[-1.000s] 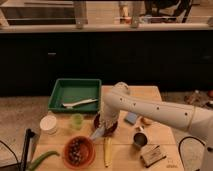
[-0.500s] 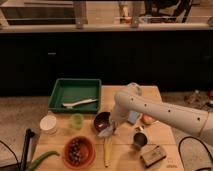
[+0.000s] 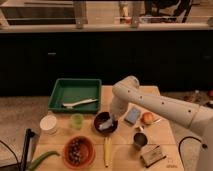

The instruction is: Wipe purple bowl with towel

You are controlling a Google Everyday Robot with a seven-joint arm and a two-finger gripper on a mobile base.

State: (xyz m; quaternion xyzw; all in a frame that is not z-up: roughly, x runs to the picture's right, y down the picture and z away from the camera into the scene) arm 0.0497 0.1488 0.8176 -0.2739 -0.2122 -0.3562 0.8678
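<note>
The purple bowl (image 3: 102, 119) is dark and stands on the wooden table (image 3: 162, 132), between the green cup and the blue sponge. My gripper holds a pale grey towel (image 3: 105, 126) inside it. My gripper (image 3: 112, 119) comes down from the white arm (image 3: 150, 102) on the right. It reaches into the bowl's right side, with the towel. The arm's wrist hides the bowl's far right rim.
A green tray (image 3: 75, 86) with a white utensil (image 3: 80, 103) sits at the back left. Around the bowl are a small green cup (image 3: 76, 120), white cup (image 3: 48, 124), orange bowl (image 3: 78, 151), banana (image 3: 106, 151), blue sponge (image 3: 133, 115), orange fruit (image 3: 147, 118), metal cup (image 3: 139, 140) and brown box (image 3: 152, 155).
The arm has swung to the right, and the gripper has moved from the bowl's left side to its right side. More of the bowl now shows.
</note>
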